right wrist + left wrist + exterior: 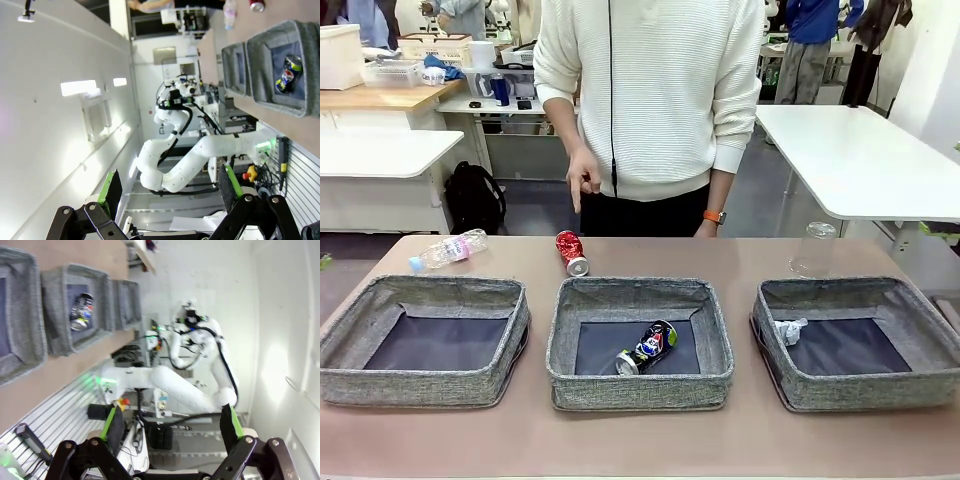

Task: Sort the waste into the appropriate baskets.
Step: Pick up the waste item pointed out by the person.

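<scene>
1. The table (640,440) carries three grey woven baskets in a row along its near side.
2. The left basket (420,385) shows its dark flat bottom uncovered.
3. The middle basket (640,390) holds a crushed dark blue can (648,347), which lies on its side near the front wall.
4. The right basket (870,390) holds a crumpled white paper wad (788,330), which rests against the left wall.
5. The left gripper (170,412) has its fingers spread wide with nothing between the green pads.
6. The right gripper (169,172) also has its fingers spread wide with nothing between them.
7. The person's right hand (583,182) hangs above the far edge, fingers loosely curled and index finger pointing down, pinching nothing.
8. A clear plastic container (813,250) stands upright on the table behind the right basket.
9. A blue-capped clear bottle (447,250) lies on its side behind the left basket.
10. A crushed red can (571,252) lies on the table just behind the middle basket.
</scene>
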`<state>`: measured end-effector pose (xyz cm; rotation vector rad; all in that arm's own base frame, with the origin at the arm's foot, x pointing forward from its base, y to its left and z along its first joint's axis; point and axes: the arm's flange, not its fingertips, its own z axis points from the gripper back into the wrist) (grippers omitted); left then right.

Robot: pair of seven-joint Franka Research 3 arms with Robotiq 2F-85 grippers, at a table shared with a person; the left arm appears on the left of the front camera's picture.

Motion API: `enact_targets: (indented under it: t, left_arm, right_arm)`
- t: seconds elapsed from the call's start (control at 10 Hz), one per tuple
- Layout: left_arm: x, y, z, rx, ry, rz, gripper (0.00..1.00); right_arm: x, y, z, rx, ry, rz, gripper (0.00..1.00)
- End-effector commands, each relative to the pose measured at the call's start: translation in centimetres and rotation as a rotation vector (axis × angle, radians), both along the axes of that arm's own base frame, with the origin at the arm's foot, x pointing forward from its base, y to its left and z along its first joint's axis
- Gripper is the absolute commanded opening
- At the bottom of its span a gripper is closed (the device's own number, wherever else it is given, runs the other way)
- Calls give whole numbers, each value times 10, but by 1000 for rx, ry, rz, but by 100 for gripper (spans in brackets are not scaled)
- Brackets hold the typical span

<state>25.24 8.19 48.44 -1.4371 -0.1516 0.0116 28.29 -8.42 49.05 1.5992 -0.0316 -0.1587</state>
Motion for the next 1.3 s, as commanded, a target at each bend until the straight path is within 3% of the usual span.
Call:
enact_targets:
  t: [0.0,0.2,0.3,0.5,0.6,0.7,0.8,0.9,1.0,1.1,1.2]
  left_arm:
    - [34,-48,26,291,151,115,100]
    - [98,-122,45,627,290,188,100]
    - [128,-155,44,779,339,317,100]
    - [161,-206,27,984,397,379,100]
    - [162,-215,27,941,267,454,100]
    - [135,-218,36,819,209,391,100]
    - [135,-218,36,819,209,391,100]
    - [157,-235,21,908,224,432,100]
    - [145,-239,20,980,158,463,100]
    - [171,-249,16,1014,225,573,100]
    - [201,-266,12,1079,178,497,100]
  right_arm:
    - [1,0,2,16,-23,2,100]
    - [1,0,2,16,-23,2,100]
    - [1,0,2,16,-23,2,100]
    - [1,0,2,16,-23,2,100]
    - [1,0,2,16,-23,2,100]
    - [1,0,2,16,-23,2,100]
    - [1,0,2,16,-23,2,100]
    - [1,0,2,16,-23,2,100]
    - [1,0,2,16,-23,2,100]
    - [1,0,2,16,-23,2,100]
    - [1,0,2,16,-23,2,100]
